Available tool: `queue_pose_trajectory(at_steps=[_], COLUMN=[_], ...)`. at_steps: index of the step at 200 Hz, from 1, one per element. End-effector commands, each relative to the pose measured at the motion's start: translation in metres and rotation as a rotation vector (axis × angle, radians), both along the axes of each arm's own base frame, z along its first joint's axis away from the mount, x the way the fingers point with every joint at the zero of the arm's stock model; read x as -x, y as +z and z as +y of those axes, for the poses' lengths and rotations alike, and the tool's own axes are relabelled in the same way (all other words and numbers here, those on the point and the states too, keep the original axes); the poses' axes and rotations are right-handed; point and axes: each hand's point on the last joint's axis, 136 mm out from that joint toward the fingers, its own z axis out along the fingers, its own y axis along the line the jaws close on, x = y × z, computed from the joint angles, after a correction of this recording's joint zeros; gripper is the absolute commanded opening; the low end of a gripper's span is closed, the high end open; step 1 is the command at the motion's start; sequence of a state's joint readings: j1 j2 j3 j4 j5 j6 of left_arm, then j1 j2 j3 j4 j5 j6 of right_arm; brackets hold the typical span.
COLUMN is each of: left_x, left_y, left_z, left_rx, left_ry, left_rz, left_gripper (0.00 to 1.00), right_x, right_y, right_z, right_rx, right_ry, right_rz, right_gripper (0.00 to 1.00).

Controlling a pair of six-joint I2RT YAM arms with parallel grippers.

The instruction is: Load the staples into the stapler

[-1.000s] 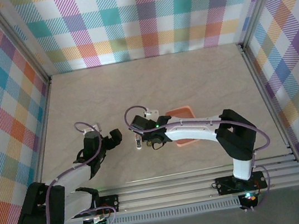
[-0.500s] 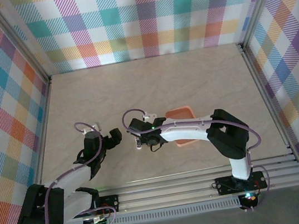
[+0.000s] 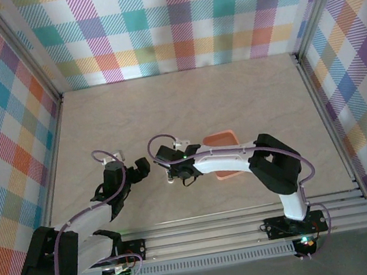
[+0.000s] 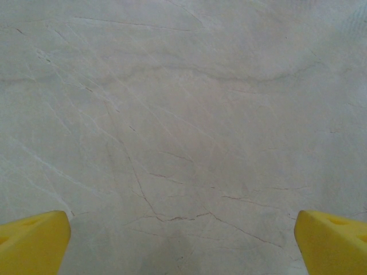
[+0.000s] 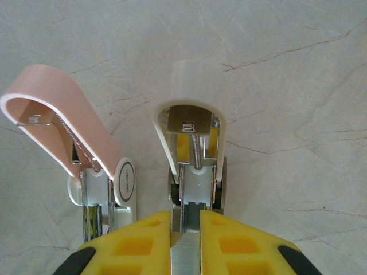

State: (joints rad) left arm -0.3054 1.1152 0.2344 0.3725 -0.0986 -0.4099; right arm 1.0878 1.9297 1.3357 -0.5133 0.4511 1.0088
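Right wrist view: the right gripper [image 5: 185, 240] has its yellow fingers pinched shut on a grey metal strip of staples at the stapler [image 5: 195, 80], whose pale whitish top is swung up and open. A white-and-pink stapler [image 5: 80, 114] sits just to its left with its pink lid raised too. Seen from above, the pair sits near the front middle of the table [image 3: 185, 102], left of the salmon-orange tray [image 3: 223, 136], while the left gripper [image 3: 137, 171] nearby holds its jaws wide apart over bare tabletop, holding nothing.
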Motion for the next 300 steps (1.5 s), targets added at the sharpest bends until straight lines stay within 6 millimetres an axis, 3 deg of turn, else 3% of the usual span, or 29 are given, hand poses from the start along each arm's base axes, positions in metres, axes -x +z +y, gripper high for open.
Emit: queue_pose_trajectory(at_steps=[1, 198, 300], left_x=[-0.006, -0.006, -0.006], left_y=[0.011, 0.011, 0.012], left_z=[-0.001, -0.002, -0.001], left_rx=[-0.004, -0.005, -0.006], left_ry=[0.002, 0.0, 0.0], left_rz=[-0.039, -0.037, -0.038], left_gripper=[1.0, 1.0, 1.0], right_x=[0.0, 0.001, -0.003], right_y=[0.001, -0.012, -0.006], right_z=[0.006, -0.004, -0.012], right_rx=[0.006, 0.072, 0.112], right_ry=[0.019, 0.028, 0.031], right_rz=[0.001, 0.016, -0.021], right_gripper=[0.18, 0.18, 0.17])
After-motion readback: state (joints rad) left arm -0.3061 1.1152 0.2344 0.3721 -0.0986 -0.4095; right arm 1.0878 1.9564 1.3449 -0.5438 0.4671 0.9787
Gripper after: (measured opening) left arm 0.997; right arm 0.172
